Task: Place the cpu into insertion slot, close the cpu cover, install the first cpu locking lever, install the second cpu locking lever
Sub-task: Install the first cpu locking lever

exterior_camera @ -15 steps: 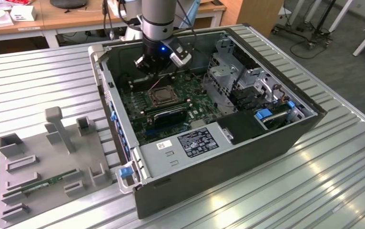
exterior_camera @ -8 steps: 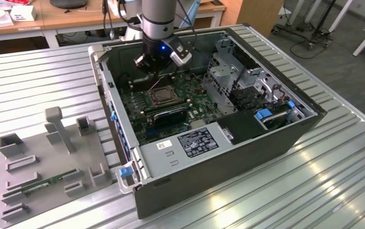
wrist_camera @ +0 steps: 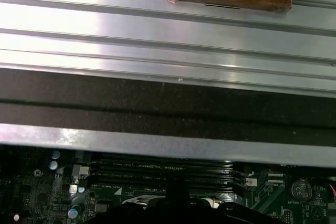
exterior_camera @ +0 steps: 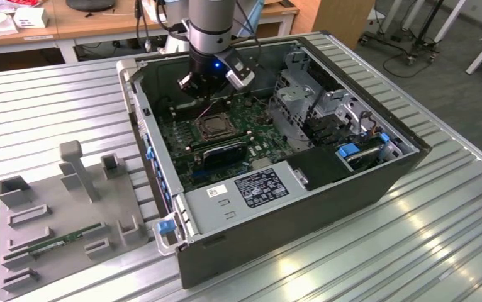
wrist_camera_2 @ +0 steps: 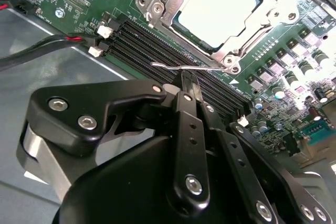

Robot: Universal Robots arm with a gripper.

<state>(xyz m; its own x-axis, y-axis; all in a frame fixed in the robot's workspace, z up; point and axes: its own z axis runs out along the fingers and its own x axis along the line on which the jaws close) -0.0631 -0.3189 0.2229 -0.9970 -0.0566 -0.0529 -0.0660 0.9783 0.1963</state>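
The cpu [wrist_camera_2: 218,6] was seen already seated in the insertion slot [wrist_camera_2: 157,9], its pale metal face showing through the cut-out of the cpu cover [wrist_camera_2: 252,22], which appeared to be lying down over it. In the exterior view the same socket [exterior_camera: 210,128] was found on the green motherboard [exterior_camera: 258,126] inside the open computer case [exterior_camera: 308,207], just below the gripper [exterior_camera: 203,94].

The chip was judged light, stiff and fragile, best handled by its edges only; the cover was judged thin sheet metal, stiff but easily bent, to be pushed on its frame and not on the chip face. One thin wire locking lever [wrist_camera_2: 184,67] was seen along the socket's near edge, its free end close to the gripper's tip [wrist_camera_2: 186,85] (whether it was touched could not be told). It was judged springy and slippery, best pressed near its hooked end.

The gripper's fingers were seen pressed together, or very nearly so, with nothing visibly pinched between them.

Counted: one cpu, one socket, one cover, one lever clearly visible, and four long black memory slots [wrist_camera: 163,174] beside the socket in the first wrist view. One grey fixture tray [exterior_camera: 56,220] was lying on the slatted table [exterior_camera: 392,251], right beside the case.
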